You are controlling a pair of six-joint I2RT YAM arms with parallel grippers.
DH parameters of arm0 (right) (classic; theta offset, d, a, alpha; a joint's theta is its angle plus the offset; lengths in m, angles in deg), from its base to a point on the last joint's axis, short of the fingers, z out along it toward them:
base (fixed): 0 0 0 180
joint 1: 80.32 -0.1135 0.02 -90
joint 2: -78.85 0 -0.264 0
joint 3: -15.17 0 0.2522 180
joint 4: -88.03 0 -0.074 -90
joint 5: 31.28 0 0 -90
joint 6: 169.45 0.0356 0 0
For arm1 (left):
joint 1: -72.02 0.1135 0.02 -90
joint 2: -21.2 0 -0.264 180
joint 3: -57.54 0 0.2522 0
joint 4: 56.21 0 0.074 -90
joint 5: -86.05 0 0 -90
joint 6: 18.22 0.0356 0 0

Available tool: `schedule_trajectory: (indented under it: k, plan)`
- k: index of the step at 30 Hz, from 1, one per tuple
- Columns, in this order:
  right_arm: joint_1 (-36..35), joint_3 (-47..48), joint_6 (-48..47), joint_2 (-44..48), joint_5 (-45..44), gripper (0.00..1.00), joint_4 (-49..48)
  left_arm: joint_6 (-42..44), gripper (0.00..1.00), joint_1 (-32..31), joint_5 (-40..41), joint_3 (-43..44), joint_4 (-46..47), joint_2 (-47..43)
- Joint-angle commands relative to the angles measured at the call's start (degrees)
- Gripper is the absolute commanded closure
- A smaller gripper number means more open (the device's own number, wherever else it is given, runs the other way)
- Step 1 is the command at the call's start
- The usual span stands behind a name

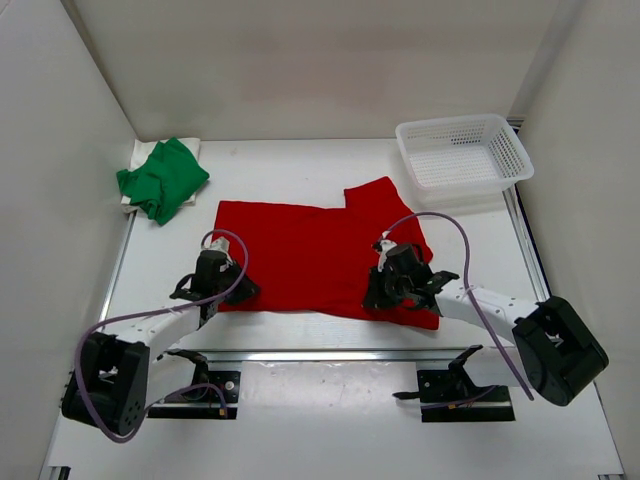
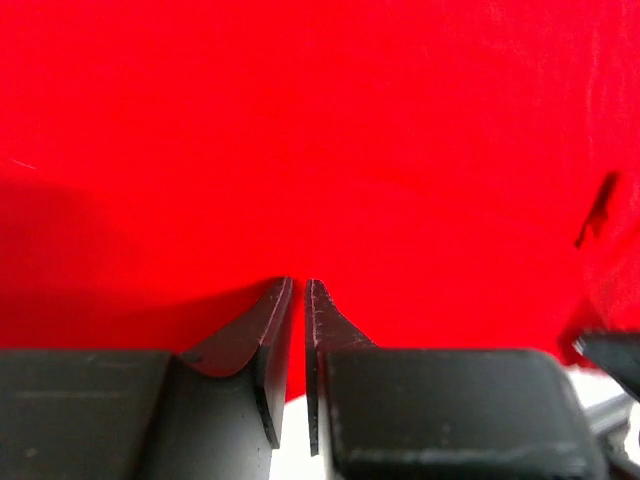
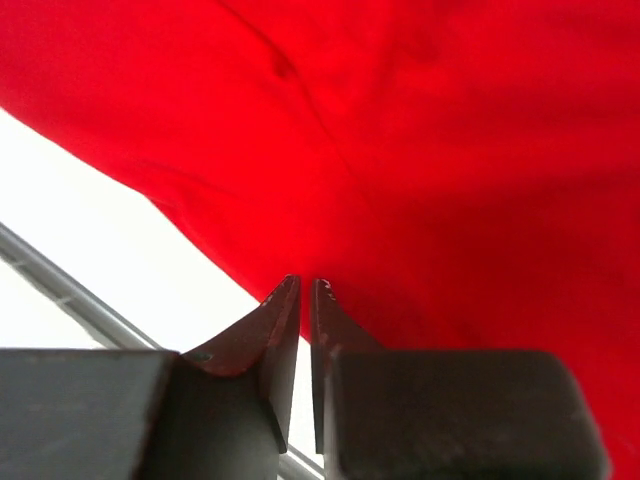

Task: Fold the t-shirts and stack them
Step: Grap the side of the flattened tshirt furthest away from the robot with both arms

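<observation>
Left claw and right claw each show a mere slit at the near edge of the red shirt; whether they pinch it I cannot tell. The shirt lies spread on the white table between white walls. The green shirt sits on the white shirt far left, the basket far right.

White plastic mesh basket: rectangular, upright, rim flared outward. It stands on the white table in the far right corner. Back wall just behind the basket, right wall just beside it, left wall well apart from it. Side rail, metal, runs nearward from the basket's right end. Near rail crosses the table well apart from the basket.
</observation>
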Motion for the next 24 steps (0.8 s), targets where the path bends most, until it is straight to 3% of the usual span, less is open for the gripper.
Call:
schedule_trajectory:
  k: [1, 3, 5, 7, 12, 15, 16, 21, 23, 24]
  plan:
    - [0.5, 3.5, -1.3, 0.3, 1.4, 0.91, -1.3, 2.1, 0.78, 2.9, 1.6, -1.6, 2.5, -1.2]
    - [0.8, 3.7, -1.4, -2.2, 0.7, 0.91, -3.3, 2.3, 0.78, 4.5, 1.4, -3.9, 2.5, -1.7]
    - [1.5, 3.4, -1.4, -7.2, 1.4, 1.00, -5.7, 2.3, 0.78, 7.1, -1.7, -5.6, 2.5, -2.9]
    - [1.3, 2.9, -1.1, -10.4, 1.6, 1.00, -6.1, 3.1, 0.78, 7.2, -1.1, -6.3, -0.4, -6.3]
    - [-3.8, -0.8, 1.1, -8.1, 2.7, 0.99, -6.1, 4.2, 0.77, 9.1, -1.6, -8.2, -10.0, -14.3]
    - [-3.2, -0.7, 1.1, -5.7, 3.5, 1.00, -4.2, 5.0, 0.76, 10.9, -3.7, -8.2, -12.0, -17.1]
    - [-2.9, 0.2, 0.9, -4.6, 4.3, 0.99, -3.7, 4.2, 0.76, 10.6, -3.5, -6.9, -12.0, -17.5]
    - [5.1, 10.3, -2.5, -1.5, 6.7, 0.76, 0.3, 5.1, 0.73, 9.6, -0.9, 6.5, -10.1, -11.6]
    - [7.4, 13.9, -3.0, -1.8, 6.7, 0.73, 0.4, 5.7, 0.71, 10.8, -0.2, 13.7, -6.9, -5.8]
    - [9.0, 16.4, -2.8, -3.1, 6.7, 0.80, -0.9, 5.7, 0.71, 12.5, -1.5, 15.3, -6.0, -1.0]
